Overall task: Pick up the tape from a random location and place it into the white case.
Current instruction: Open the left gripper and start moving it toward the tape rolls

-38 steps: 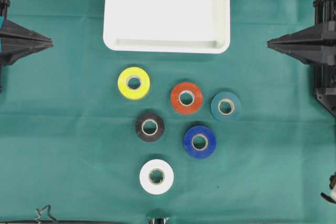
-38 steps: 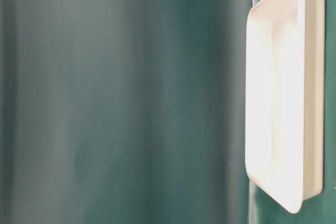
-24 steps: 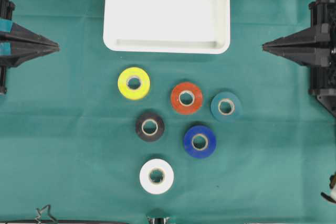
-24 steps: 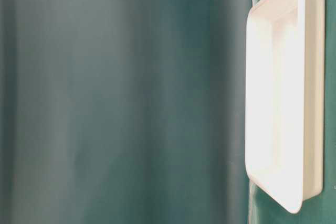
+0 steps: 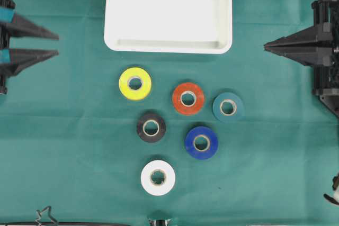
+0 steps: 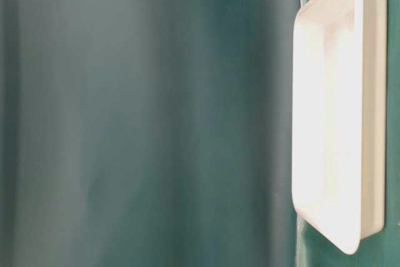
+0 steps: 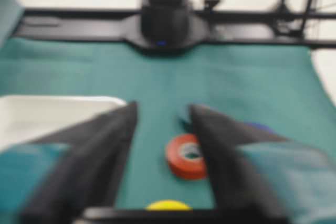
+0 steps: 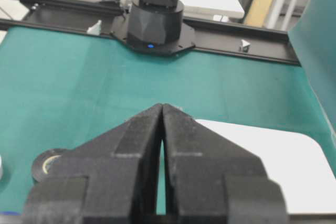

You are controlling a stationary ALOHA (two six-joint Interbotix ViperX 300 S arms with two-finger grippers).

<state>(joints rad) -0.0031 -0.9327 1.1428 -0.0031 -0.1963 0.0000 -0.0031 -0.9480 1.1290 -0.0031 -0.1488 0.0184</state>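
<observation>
The right gripper (image 8: 163, 109) fills the lower middle of the right wrist view, its 2 black fingers (image 8: 131, 145) pressed together so only a thin seam runs between them, with nothing held. Green cloth (image 8: 79, 77) covers the table. At the lower left, a black tape roll (image 8: 46, 162) lies flat, partly hidden by the left finger. On the right, the white case (image 8: 294, 166) sits on the cloth. Beyond, the opposite arm's black base (image 8: 155, 27) stands on a dark rail (image 8: 252, 51).
</observation>
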